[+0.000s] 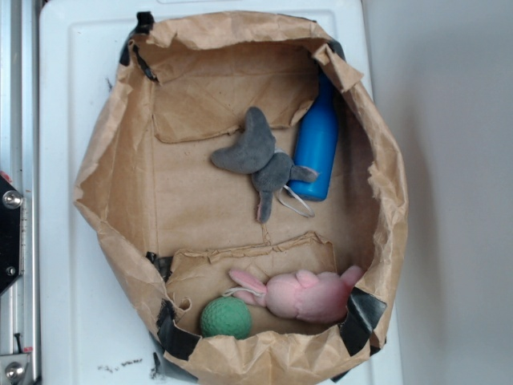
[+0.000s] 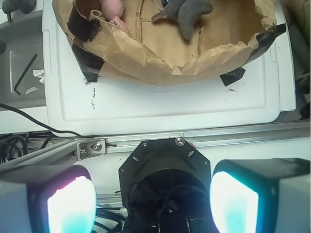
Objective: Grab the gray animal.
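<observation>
Two glowing fingertips (image 2: 73,204) of the gripper (image 2: 153,204) are standing wide apart and holding nothing, hanging over the rail outside the bag.

Beyond the gripper in the wrist view, a metal rail (image 2: 194,141) is running along the edge of a white tray (image 2: 160,104), and on the tray a brown paper bag (image 2: 160,73) with black-taped corners is sitting open. Inside it, the gray animal (image 1: 263,159) is lying flat on the bag floor, limbs spread, one limb touching a blue bottle (image 1: 317,144) lying along the bag wall. At the opposite end, well apart, a pink bunny (image 1: 300,293) is lying just beside a green ball (image 1: 225,318).
</observation>
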### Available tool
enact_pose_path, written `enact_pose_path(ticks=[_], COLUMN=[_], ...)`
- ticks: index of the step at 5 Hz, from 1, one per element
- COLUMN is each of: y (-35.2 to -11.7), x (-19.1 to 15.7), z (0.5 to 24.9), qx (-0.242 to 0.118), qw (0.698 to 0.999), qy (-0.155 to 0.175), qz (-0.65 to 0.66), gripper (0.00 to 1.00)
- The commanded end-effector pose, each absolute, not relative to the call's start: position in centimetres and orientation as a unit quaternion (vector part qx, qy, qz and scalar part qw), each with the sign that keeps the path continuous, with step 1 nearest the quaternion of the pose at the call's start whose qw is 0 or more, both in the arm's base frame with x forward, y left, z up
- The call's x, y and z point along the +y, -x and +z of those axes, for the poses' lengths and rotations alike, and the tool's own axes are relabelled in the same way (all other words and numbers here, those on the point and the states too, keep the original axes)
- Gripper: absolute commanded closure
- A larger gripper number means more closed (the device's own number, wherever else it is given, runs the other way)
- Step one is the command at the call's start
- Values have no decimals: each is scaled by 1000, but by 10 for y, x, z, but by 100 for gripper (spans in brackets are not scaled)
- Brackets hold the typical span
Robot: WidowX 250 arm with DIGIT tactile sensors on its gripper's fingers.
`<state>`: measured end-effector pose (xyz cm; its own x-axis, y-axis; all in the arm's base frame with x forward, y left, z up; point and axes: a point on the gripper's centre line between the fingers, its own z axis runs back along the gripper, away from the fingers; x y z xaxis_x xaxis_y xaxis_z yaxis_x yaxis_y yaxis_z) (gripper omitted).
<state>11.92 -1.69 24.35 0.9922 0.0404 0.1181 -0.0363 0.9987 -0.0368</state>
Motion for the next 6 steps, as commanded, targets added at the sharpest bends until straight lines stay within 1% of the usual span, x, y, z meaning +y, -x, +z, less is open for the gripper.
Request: enact_pose_path(ticks=[1,2,3,4,5,6], y=[-119,-169,-216,-267,-327,-322], x=[-17,33,83,128,111,70], z=[244,294,336,336,314,301], qx=[-60,-76,-111,-154,-153,-149], qw=[998,995,992,986,974,956], qy=[17,42,47,53,67,26], qz=[19,38,32,-29,-152,-253], gripper=[0,0,0,0,0,0])
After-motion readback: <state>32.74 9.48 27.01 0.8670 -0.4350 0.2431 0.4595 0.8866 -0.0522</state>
